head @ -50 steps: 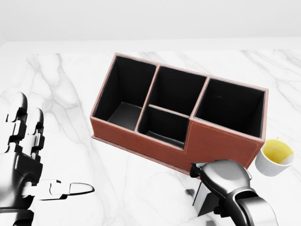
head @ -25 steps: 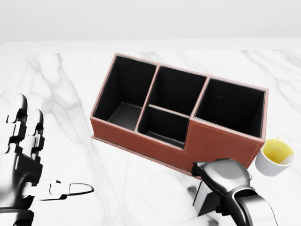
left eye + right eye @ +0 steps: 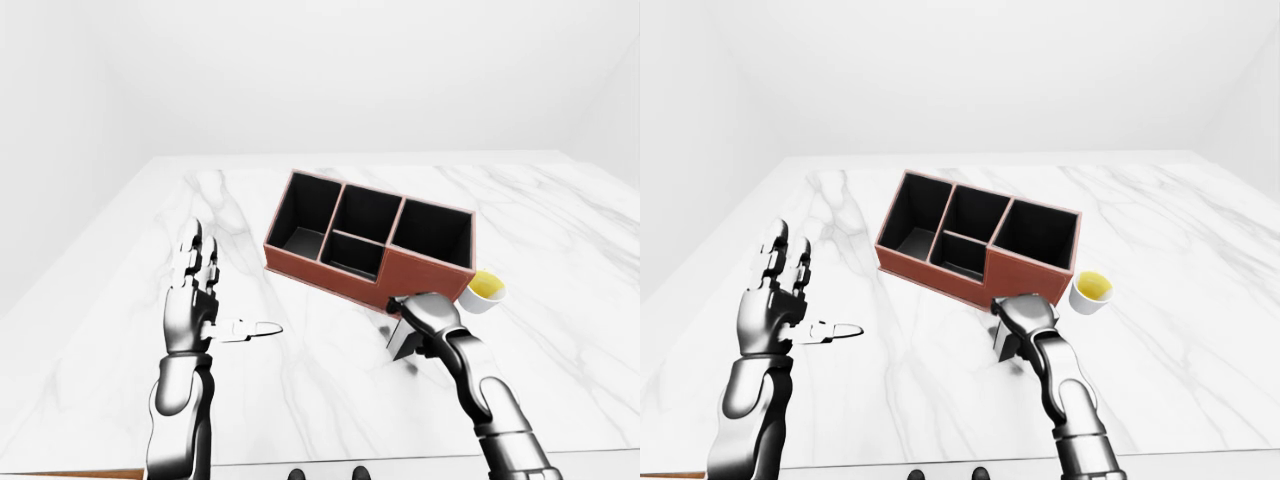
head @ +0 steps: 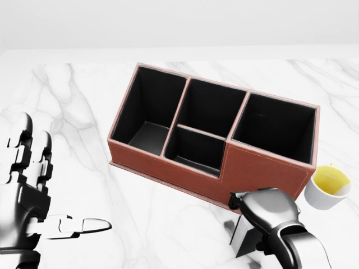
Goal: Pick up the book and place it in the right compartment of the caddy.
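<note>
The right hand (image 4: 263,216) sits low on the white marble-veined table (image 4: 84,112), its metal fingers curled over the top of a small grey, thin slab that I take to be the book (image 4: 245,238), standing on edge just below the long wall of the reddish-brown leather caddy with black-lined compartments (image 4: 213,129). The grip looks closed round the book's upper edge, which would suit lifting it straight up and over the caddy's near wall, though the fingertips themselves are tucked under the knuckles, so how firmly it pinches I cannot say. The book seems tilted a little and touching or barely off the table; its dark shadow beside it makes that hard to judge. The right compartment (image 4: 275,126), the big one nearest the small white cup with a yellow inside (image 4: 328,188), stands open and empty, close above the hand, so the carry should be short. The cup sits just beside that end of the caddy and could be knocked on the way. The left hand (image 3: 195,295) is held up well to the left, fingers spread and thumb pointing sideways, holding nothing and apparently kept out of the way. The book's upper part is mostly hidden by the hand.
</note>
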Available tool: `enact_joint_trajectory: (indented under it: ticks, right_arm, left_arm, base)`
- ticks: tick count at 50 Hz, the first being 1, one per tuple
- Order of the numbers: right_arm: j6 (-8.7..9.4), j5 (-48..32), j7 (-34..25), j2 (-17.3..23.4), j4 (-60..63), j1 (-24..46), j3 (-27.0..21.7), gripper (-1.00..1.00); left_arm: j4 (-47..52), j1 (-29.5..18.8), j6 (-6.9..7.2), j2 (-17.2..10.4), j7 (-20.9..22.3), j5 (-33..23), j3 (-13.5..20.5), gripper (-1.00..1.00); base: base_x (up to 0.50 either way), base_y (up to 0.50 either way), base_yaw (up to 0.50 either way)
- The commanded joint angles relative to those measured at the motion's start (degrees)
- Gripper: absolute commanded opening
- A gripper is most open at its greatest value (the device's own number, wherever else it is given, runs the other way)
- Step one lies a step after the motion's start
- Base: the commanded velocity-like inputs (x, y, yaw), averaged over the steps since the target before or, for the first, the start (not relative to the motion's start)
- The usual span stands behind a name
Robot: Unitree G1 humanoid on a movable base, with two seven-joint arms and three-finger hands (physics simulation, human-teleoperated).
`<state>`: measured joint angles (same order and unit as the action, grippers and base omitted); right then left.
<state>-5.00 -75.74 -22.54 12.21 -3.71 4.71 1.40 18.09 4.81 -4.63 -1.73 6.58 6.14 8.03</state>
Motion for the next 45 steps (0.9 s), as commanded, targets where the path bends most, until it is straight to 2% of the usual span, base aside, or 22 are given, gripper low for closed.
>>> enact_joint_trajectory:
  ticks: [1, 2, 3, 5, 9, 14, 27, 45]
  right_arm:
    - [0.00, -3.52, 2.19, 0.59, -6.11, -0.62, -0.47, -0.11]
    - [0.00, -3.58, 2.09, 0.64, -6.20, -0.73, -0.42, -0.18]
    - [0.00, -3.55, 2.10, 0.63, -6.29, -0.78, -0.44, -0.54]
    - [0.00, -3.57, 1.75, 0.69, -6.34, -1.06, -0.42, -1.00]
    - [0.00, -4.12, 1.82, 0.82, -6.96, -1.61, -0.35, -1.00]
    - [0.00, -4.12, 2.45, 0.73, -7.27, -1.87, -0.06, -1.00]
    - [0.00, -1.36, 0.30, -0.37, 1.68, -3.32, -0.14, -1.00]
    - [0.00, 6.65, -11.73, -4.28, 29.09, -8.36, -2.51, -1.00]
  left_arm:
    - [0.49, 0.14, 0.43, 0.03, -0.08, -0.06, -0.15, 1.00]
    - [0.52, 0.15, 0.47, 0.04, -0.08, -0.06, -0.14, 1.00]
    - [0.48, 0.14, 0.47, 0.04, -0.08, -0.04, -0.11, 1.00]
    - [0.54, 0.15, 0.54, 0.04, -0.11, -0.01, -0.05, 1.00]
    - [0.57, 0.29, 0.43, 0.07, -0.02, 0.11, -0.01, 1.00]
    - [-0.73, -0.03, -0.37, 0.02, 0.06, 0.20, 0.13, 1.00]
    - [-0.28, 0.29, -0.25, 0.02, 0.12, 0.44, 0.10, 1.00]
    - [0.65, 0.82, 0.05, 0.14, 0.36, 0.59, 0.18, 1.00]
  base:
    - [0.00, 0.00, 0.00]
    - [0.00, 0.00, 0.00]
    - [0.00, 0.00, 0.00]
    - [0.00, 0.00, 0.00]
    - [0.00, 0.00, 0.00]
    - [0.00, 0.00, 0.00]
    - [0.00, 0.00, 0.00]
    - [0.00, 0.00, 0.00]
